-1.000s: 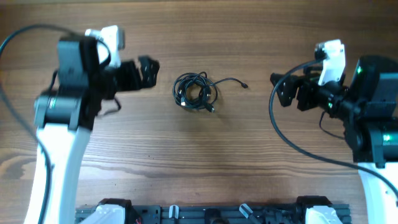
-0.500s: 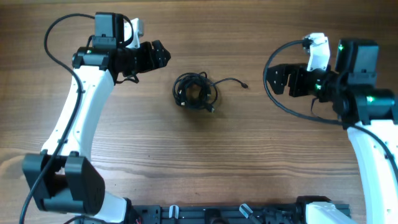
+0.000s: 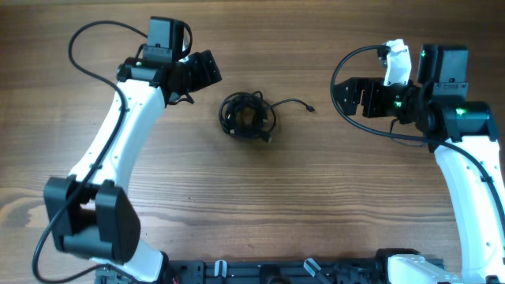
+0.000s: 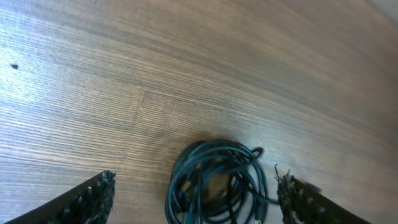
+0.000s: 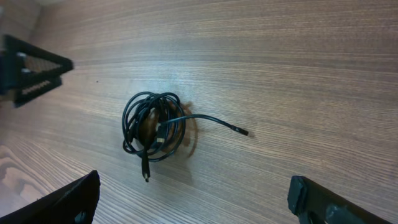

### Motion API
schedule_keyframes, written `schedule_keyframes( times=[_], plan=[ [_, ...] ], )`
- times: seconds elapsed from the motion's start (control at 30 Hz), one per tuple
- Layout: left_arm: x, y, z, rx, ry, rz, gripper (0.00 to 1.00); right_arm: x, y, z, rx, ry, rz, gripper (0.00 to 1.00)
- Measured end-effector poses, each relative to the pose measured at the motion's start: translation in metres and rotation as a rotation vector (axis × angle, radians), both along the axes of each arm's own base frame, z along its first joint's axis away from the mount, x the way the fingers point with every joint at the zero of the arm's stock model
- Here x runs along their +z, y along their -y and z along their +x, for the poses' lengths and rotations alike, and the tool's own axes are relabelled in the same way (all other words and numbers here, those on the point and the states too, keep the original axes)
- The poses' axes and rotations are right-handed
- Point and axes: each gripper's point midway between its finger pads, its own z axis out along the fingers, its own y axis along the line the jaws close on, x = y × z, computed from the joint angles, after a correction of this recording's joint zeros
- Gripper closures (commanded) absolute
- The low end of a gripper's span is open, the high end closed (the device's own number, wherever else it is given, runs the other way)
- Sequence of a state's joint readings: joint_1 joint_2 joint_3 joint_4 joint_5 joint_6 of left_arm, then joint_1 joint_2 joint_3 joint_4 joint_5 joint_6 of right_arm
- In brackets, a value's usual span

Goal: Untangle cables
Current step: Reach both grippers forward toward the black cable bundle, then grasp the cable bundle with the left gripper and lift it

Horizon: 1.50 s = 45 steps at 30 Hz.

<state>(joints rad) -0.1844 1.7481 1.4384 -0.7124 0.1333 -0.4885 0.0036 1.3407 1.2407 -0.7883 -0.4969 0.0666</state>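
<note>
The cables (image 3: 246, 116) lie as one knotted black coil at the table's middle, with a loose strand running right to a small plug (image 3: 311, 108). My left gripper (image 3: 207, 71) hovers up and left of the coil, open and holding nothing. In the left wrist view the coil (image 4: 245, 186) lies between and below its two fingers (image 4: 87, 202), apart from both. My right gripper (image 3: 345, 96) stands open to the right of the loose plug, also holding nothing. In the right wrist view the coil (image 5: 163, 127) and the strand's plug (image 5: 244, 131) lie well ahead of its fingers (image 5: 311, 199).
The wooden table (image 3: 252, 205) carries only the coil. The arms' own thicker black wires loop beside each wrist, one on the left (image 3: 83, 47) and one on the right (image 3: 339, 71). The mounting rail (image 3: 268, 272) runs along the near edge.
My left arm has swung right and toward the table's far side, bringing its gripper closer to the coil. The right arm has shifted slightly. The cables have not moved.
</note>
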Motion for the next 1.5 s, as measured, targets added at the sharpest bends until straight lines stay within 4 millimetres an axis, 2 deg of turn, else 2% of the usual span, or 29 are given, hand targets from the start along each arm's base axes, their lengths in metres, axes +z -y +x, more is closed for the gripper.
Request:
schedule_keyframes(
  times=[0.1,0.23,0.47,0.63,0.8,0.83,0.9,1.03,1.07,1.27,1.33,1.4,1.5],
  plan=[
    [-0.030,0.003,0.008,0.019,-0.049,0.005,0.22,0.000,0.000,0.000,-0.001,0.001,0.000,0.01],
    [-0.044,0.017,0.012,-0.006,-0.058,0.006,0.27,0.001,0.000,0.002,-0.001,0.008,0.000,0.01],
    [-0.083,0.036,-0.003,-0.074,-0.159,0.043,0.30,0.002,0.000,0.002,-0.001,0.011,0.000,0.01],
    [-0.110,0.050,-0.024,-0.141,-0.252,0.086,0.36,0.002,0.000,0.002,-0.001,0.011,0.000,0.01],
    [-0.124,0.052,-0.028,-0.208,-0.268,0.108,0.39,0.002,0.000,0.002,-0.003,0.010,0.002,0.01],
    [-0.126,0.055,-0.029,-0.230,-0.261,0.113,0.43,0.002,0.000,0.002,-0.003,0.010,0.002,0.00],
    [-0.130,0.060,-0.032,-0.257,-0.251,0.119,0.64,0.002,0.000,0.002,-0.003,0.010,0.002,0.01],
    [-0.139,0.065,-0.034,-0.275,-0.233,0.116,0.89,0.002,0.000,0.002,-0.005,0.008,0.004,0.01],
    [-0.139,0.066,-0.033,-0.267,-0.231,0.111,0.96,0.002,0.000,0.002,-0.006,0.008,0.005,0.01],
    [-0.132,0.075,-0.031,-0.265,-0.230,0.046,0.96,0.002,0.000,0.002,-0.031,-0.010,0.026,0.01],
    [-0.122,0.087,-0.028,-0.286,-0.223,-0.010,0.96,0.002,-0.001,0.002,-0.031,-0.012,0.036,0.01],
    [-0.102,0.101,-0.020,-0.313,-0.190,-0.085,0.96,0.005,-0.005,0.001,-0.019,-0.013,0.062,0.01],
    [-0.048,0.117,-0.008,-0.332,-0.107,-0.224,0.96,0.009,-0.012,0.001,0.001,-0.008,0.096,0.01]
  ],
)
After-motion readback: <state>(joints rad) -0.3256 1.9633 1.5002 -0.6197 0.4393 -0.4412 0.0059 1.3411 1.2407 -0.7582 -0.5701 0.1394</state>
